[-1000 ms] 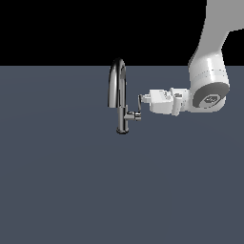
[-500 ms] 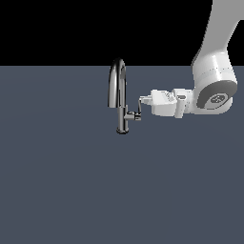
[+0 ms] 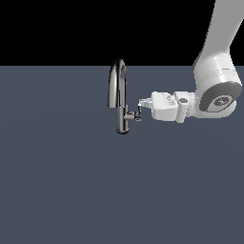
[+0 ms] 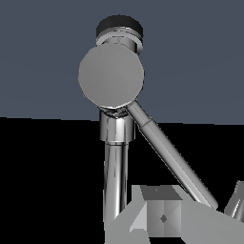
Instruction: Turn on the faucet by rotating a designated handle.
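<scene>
Handle [image 4: 169,155] tilted, part turned at most; gripper [image 3: 141,102], jaws closed, touches it; rotation remains.

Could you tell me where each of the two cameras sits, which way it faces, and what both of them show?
Exterior view: off the arm, looking across and slightly down at the grey floor; it sees the faucet side-on, with the arm reaching in from the exterior view's right and the gripper at the handle.
Wrist view: on the wrist, looking along the gripper at the faucet close up; only grey gripper parts show.
Shared: faucet, handle, gripper.
</scene>
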{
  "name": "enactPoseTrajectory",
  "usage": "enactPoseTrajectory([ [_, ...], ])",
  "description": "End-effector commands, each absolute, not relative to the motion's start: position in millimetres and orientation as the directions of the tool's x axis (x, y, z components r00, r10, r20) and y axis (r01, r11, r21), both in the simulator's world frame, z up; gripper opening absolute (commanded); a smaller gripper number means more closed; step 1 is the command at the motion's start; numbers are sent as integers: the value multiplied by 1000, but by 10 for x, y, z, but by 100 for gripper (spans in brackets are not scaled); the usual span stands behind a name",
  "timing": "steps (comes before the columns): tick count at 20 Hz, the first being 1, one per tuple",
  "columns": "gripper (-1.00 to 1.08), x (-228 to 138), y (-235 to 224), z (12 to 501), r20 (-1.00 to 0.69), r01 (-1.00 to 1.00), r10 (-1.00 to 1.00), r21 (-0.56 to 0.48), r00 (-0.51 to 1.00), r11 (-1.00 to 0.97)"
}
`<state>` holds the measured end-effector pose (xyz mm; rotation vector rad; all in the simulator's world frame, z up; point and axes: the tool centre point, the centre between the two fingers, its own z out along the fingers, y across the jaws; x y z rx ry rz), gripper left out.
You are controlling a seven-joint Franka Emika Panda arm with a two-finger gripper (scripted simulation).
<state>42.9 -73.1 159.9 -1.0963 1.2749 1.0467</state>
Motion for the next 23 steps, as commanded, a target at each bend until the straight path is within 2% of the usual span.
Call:
enactPoseTrajectory([
  [1,-100,294,-675,1477,-1000,-985,-6,-16,16,172],
  [8,-100,33,-605,1295,-1000,-986,-3,-15,15,167],
  [10,-100,133,-695,1408,-999,-983,-14,-38,36,181],
  [23,-100,-37,-592,665,-1000,-986,-3,-16,16,166],
])
